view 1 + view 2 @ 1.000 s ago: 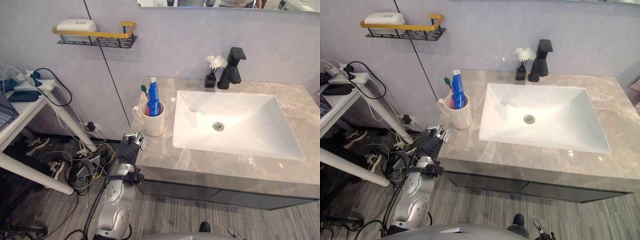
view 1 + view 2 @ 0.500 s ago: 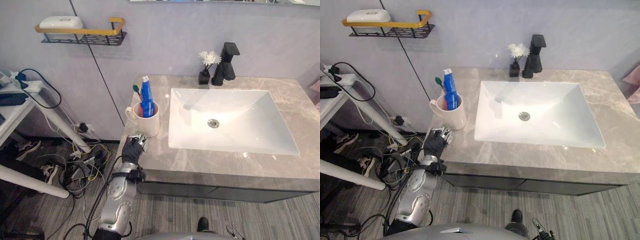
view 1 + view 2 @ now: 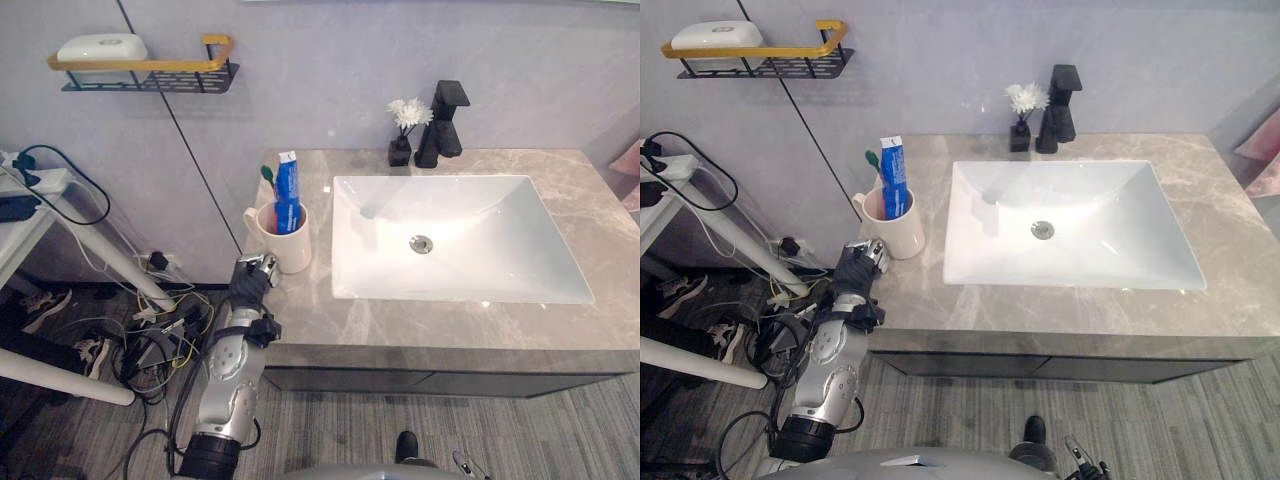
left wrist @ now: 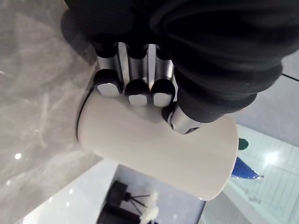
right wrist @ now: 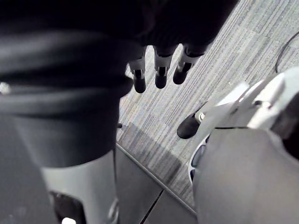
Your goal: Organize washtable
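At the front left corner of the grey marbled stone countertop point(image 3: 400, 325), the robot's left hand point(image 3: 252, 282) holds its fingers loosely extended, gripping nothing. The cream ceramic mug point(image 3: 292, 250) stands upright just beyond and slightly right of the fingertips, handle on the hand's side; contact cannot be confirmed. It holds a blue toothpaste tube point(image 3: 287, 185) and a green-headed toothbrush point(image 3: 266, 178). The right hand point(image 5: 161, 70) hangs slack and empty over the floor, so the left looks better placed.
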Robot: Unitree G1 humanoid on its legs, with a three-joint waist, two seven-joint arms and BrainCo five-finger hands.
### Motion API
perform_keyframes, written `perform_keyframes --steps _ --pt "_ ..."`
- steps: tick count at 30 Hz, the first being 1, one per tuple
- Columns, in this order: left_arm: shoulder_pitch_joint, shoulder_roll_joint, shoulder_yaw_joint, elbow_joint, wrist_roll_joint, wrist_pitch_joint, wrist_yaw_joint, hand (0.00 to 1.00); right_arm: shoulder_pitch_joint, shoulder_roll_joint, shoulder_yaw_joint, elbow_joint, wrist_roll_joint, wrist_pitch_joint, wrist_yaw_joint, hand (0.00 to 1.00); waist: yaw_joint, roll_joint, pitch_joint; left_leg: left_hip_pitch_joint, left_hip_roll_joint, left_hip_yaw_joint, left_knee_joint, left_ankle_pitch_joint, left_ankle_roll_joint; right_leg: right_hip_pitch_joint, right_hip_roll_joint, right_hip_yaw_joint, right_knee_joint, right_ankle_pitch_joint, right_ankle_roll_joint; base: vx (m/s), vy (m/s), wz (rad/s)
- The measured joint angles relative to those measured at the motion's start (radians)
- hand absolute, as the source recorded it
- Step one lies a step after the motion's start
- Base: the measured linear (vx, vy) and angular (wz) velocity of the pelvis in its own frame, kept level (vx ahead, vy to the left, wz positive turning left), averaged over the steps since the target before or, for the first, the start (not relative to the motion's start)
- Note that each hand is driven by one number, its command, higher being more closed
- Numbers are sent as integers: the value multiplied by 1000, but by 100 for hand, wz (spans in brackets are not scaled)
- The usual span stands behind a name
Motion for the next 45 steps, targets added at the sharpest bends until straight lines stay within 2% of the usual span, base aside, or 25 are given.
perform_keyframes --steps 10,21,26,33,36,45 --pt "-43 -2 31 35 21 -5 34 100 -2 -11 -4 -3 0 2 0 0 -9 19 11 1 -2 15 0 -5 1 -11 0 15 0 1 2 2 3 -4" --pt "-117 -5 43 88 39 -4 78 100 -3 -10 -5 -3 0 3 0 0 -13 19 12 3 -6 30 0 -14 3 -19 -1 29 0 3 3 7 6 -4" --pt "-155 -9 80 128 58 -3 83 100 -3 -10 -5 -3 0 3 0 0 -15 19 14 10 -7 40 1 -19 3 -19 -1 34 0 3 3 10 9 -6" --pt "-220 -10 119 158 58 -4 143 100 -3 -9 -7 -5 0 3 0 0 -21 18 26 17 -13 55 -2 -24 3 -27 -2 50 0 4 5 18 12 -7" --pt "-231 -9 150 161 58 -4 158 100 -7 -9 -8 -6 0 3 0 0 -37 23 34 18 -14 59 -3 -26 4 -30 -1 53 0 5 6 21 11 -5" --pt "-273 -9 193 194 58 -4 196 100 -7 -8 -35 -6 0 4 0 0 -39 27 41 25 -23 85 -2 -36 13 -42 -4 60 -1 20 2 -1 19 -9"
